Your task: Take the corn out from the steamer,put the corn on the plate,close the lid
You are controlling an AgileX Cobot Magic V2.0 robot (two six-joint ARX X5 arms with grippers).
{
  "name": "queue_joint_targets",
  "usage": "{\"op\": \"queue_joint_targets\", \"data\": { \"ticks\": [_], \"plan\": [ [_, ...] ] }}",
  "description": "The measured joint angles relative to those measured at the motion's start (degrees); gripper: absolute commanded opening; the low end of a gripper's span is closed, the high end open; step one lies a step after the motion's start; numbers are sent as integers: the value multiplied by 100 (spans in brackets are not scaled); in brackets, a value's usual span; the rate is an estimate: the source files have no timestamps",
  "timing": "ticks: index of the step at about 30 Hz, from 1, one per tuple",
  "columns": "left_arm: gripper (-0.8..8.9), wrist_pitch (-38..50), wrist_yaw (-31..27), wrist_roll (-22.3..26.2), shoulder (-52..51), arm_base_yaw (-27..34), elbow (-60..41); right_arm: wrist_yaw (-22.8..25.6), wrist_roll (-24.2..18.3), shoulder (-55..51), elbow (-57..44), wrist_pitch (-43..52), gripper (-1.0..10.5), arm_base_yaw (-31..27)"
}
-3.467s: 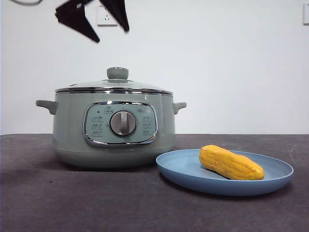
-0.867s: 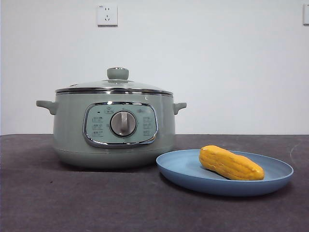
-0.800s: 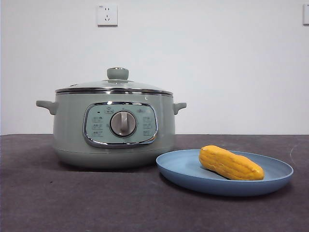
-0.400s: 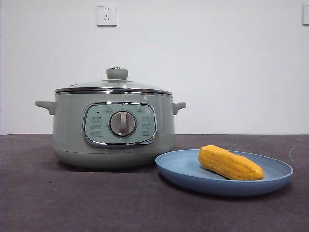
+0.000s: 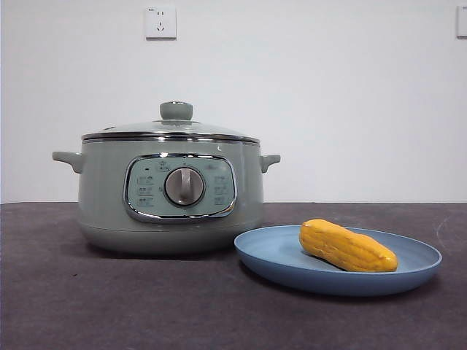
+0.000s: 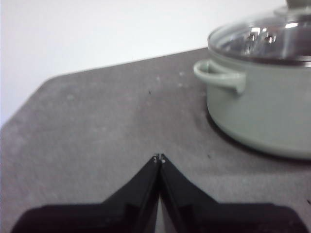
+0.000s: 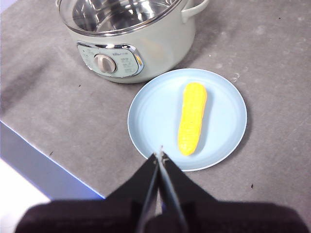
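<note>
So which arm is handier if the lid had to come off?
Probably left: the left hand, shut, sits low beside the steamer, with the lid close. The right hand faces the plate and corn.

The steamer [image 5: 171, 193] has a smooth, softly glossy sage-green body with a chrome-framed panel and a brushed silver dial [image 5: 184, 187]; its inner wall looks like polished metal in the right wrist view; the lid [image 5: 171, 130] is clear glass with a shiny chrome rim; the plate [image 5: 292, 262] is smooth, matt light blue; the corn [image 5: 348, 246] looks waxy and ribbed; the desk [image 5: 109, 299] is a matt, faintly speckled dark grey.
</note>
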Motion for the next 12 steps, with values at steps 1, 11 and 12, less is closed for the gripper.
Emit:
{"op": "queue_joint_targets", "data": {
  "ticks": [1,11,12],
  "plan": [
    [-3,-7,0,-61,-81,0,-90,0,0,0,0,2,1,0],
    [-3,-192,2,-332,-289,0,-131,0,0,0,0,0,1,0],
    [-3,-192,-2,-339,-289,0,-131,0,0,0,0,2,1,0]
  ]
}}
